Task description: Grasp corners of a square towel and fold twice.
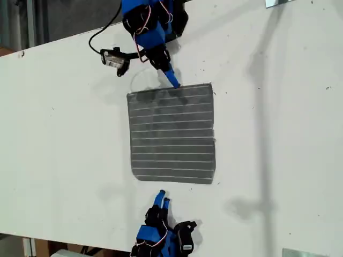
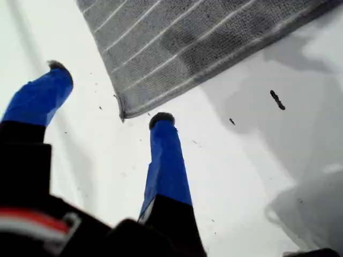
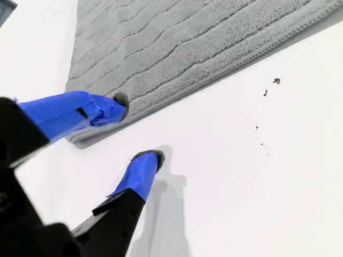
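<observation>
Towel [image 1: 171, 134]: flat on the white table [image 1: 64, 134], centre of the exterior view; appears unfolded, or perhaps folded once (a stepped edge shows at the exterior view's right).
Progress: folds judged still to do; no corner lifted.
Lie: nearly square, stripes running across the frame.
My first gripper [image 2: 110, 96]: spread, a corner [image 2: 122, 113] between its fingertips.
My second gripper [image 3: 136, 128]: spread, one finger over the towel's edge.
</observation>
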